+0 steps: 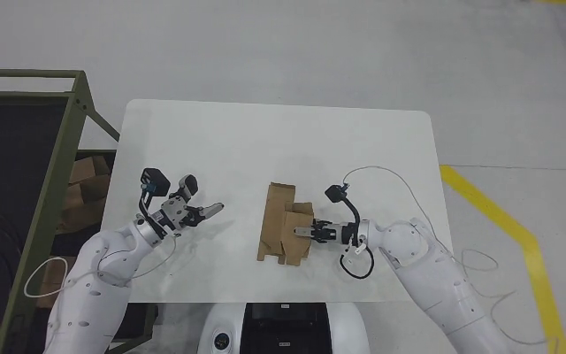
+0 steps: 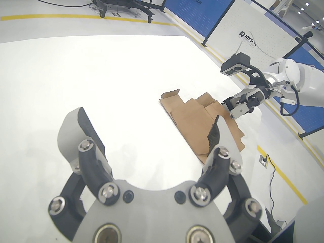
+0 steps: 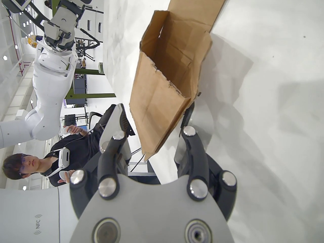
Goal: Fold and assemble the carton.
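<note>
**Desk:** How far along is the fold?

**Floor:** Early, by the look of it. On the white rectangular table [image 1: 265, 142], the brown cardboard carton [image 1: 283, 223] lies mostly flat, toward the robot's side of the middle, with one panel raised. The right gripper [image 3: 154, 109] straddles that raised panel, fingers apart, not clamped. The left gripper [image 2: 149, 122] hangs spread over bare tabletop, well apart from the carton.

**Desk:** Next move?

**Floor:** Probably pinching that panel and squaring the walls, with the idle arm brought in to steady the far side.

**Desk:** Surroundings?

**Floor:** Grey floor [image 1: 265, 44], blue and white partition panels [image 2: 202, 6], an olive-green metal rack [image 1: 99, 111] beside the table, a yellow line [image 1: 493, 209].
</note>
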Motion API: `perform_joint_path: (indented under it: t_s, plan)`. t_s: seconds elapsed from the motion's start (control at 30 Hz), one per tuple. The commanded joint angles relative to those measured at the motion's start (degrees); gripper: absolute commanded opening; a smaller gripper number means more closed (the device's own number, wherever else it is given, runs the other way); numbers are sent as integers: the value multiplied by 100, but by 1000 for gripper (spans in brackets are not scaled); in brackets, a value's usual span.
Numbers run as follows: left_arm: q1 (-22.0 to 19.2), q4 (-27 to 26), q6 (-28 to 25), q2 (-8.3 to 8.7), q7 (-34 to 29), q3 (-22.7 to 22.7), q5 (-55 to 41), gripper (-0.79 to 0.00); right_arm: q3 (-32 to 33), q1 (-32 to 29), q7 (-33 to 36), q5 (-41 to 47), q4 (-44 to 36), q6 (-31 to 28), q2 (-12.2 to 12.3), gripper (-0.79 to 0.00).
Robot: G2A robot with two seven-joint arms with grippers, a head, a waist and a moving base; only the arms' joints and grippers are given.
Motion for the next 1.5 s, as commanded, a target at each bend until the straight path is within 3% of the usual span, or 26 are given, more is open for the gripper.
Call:
perform_joint_path:
  t_s: [0.0,0.07,0.17,0.5,0.93,1.47]
  plan:
    - [2,-3,3,5,13,-2,5,0,-34,37,-2,21,47,5,-8,-499]
    - [6,-4,8,10,25,1,11,0,-62,72,-8,37,93,4,-13,-548]
    - [7,2,12,17,34,4,0,0,-94,106,-20,68,142,0,-19,-785]
    - [-79,101,182,32,3,83,-36,0,-3,71,34,113,78,-345,38,-785]
    - [-338,391,-615,131,-613,123,-510,0,681,-300,239,257,-612,-976,283,-785]
    - [-338,391,-615,131,-613,123,-510,0,918,-473,271,177,-946,-1002,368,-785]
